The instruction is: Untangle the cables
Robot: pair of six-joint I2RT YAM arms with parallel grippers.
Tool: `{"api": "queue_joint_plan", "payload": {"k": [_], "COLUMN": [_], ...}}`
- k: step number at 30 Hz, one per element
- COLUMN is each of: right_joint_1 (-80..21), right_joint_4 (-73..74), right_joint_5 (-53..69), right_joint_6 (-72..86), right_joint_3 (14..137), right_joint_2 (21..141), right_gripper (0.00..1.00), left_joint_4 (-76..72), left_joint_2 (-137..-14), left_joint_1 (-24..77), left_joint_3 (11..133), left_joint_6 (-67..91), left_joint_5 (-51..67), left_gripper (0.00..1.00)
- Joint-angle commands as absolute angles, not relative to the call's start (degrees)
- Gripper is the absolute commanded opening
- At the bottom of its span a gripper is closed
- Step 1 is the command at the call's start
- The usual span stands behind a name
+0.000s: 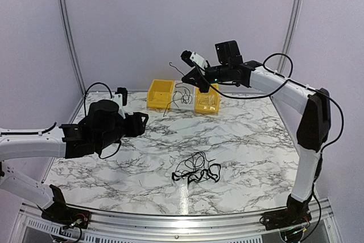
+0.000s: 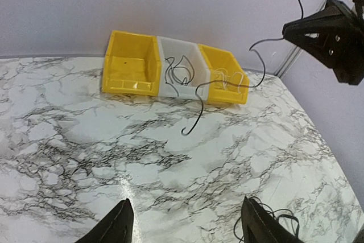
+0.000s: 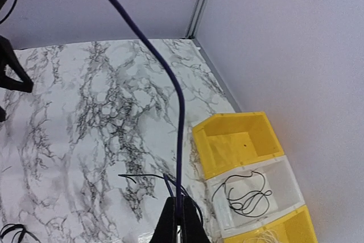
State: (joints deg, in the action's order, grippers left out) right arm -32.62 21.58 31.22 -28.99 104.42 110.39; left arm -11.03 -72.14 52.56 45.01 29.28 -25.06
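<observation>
The cables [image 1: 196,170] lie as a loose black tangle on the marble counter [image 1: 256,140], toward its near edge and about midway between the two arm bases. One single cable [image 3: 181,140] is apart from that heap, up in the air over the far row of bins. The right tool [image 3: 178,211] is pinched fully together on it. From the grip a short free end curves up and away, while the long part hangs down across the bins. Its tail ends in front of the white bin [image 3: 278,177]; whether it touches the counter I cannot tell. That bin already holds a coiled black cable, and the yellow bin [image 1: 159,102] on its left looks empty.

The left tool [image 2: 186,206] hovers high over the counter with its jaws spread wide and nothing between them. The tangle lies just to its right and slightly nearer the bases, well apart from the raised right tool. The left arm is therefore the closer one for the next pick, I judge. The hanging cable's long axis slants down past the front of the white bin, so lowering it should lay it on the counter, not in a bin.
</observation>
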Motion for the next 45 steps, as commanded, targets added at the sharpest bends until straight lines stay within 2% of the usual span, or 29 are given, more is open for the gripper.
{"api": "queue_joint_plan", "payload": {"k": [1,6,13,24,37,45], "right_joint_1": [-31.0,-28.7,-26.9,-27.0,-27.2,-27.3], "right_joint_4": [17.3,14.8,8.5,-2.6,-3.6,-2.9], "right_joint_5": [21.4,17.1,14.1,13.4,13.6,13.1], "right_joint_6": [-29.1,-26.5,-24.8,-25.8,-25.0,-24.5], "right_joint_3": [113.1,122.3,129.2,131.3,131.5,130.9], "right_joint_2": [115.7,123.4,131.9,144.1,150.9,150.6], "right_gripper": [0.0,0.0,0.0,0.0,0.0,0.13], "left_joint_4": [-4.3,-4.9,-5.9,-3.7,-2.9,-3.0], "left_joint_2": [-69.0,-67.9,-70.6,-73.8,-74.5,-76.5], "left_joint_1": [52.6,52.6,52.6,52.6,52.6,52.6], "left_joint_3": [42.3,38.6,38.8,39.2,38.4,39.4], "left_joint_6": [31.9,34.4,34.6,38.0,38.2,38.3], "left_joint_5": [-29.0,-27.5,-25.3,-22.9,-23.3,-21.9], "left_gripper": [0.67,0.68,0.68,0.68,0.68,0.68]}}
